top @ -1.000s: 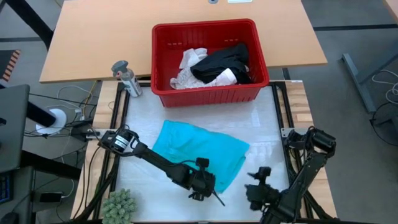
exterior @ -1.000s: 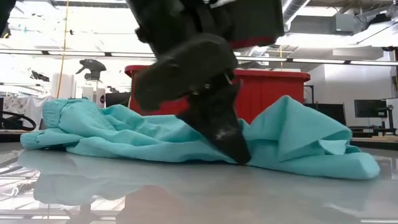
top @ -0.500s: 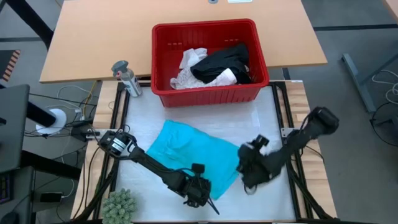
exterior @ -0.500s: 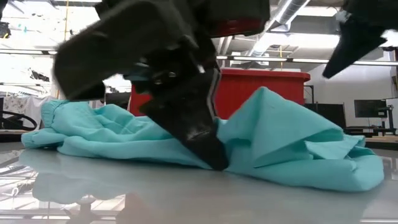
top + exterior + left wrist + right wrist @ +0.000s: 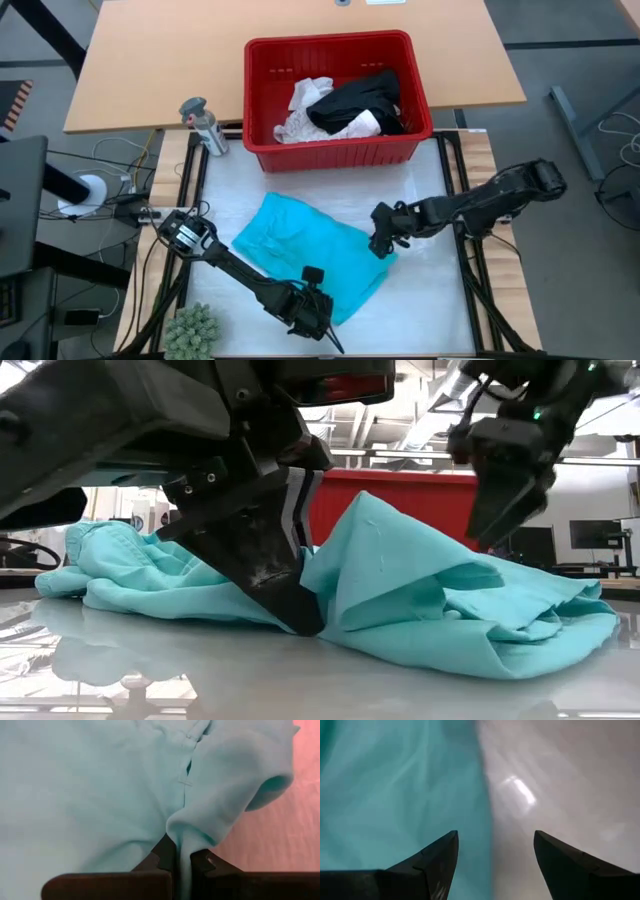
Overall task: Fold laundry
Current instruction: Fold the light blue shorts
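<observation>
1. The teal garment (image 5: 312, 252) lies crumpled on the bench (image 5: 420, 300).
2. The left pincer (image 5: 318, 318) is clenched on its near edge.
3. The right pincer (image 5: 381, 243), spread wide, hovers over its right edge.

We note a red plastic basket (image 5: 400, 95) at twelve o'clock. Spray bottle (image 5: 203, 125) at ten, on the white mat (image 5: 420, 290). Green fuzzy plant (image 5: 191, 331) at seven. Tan desk (image 5: 150, 60) beyond.
</observation>
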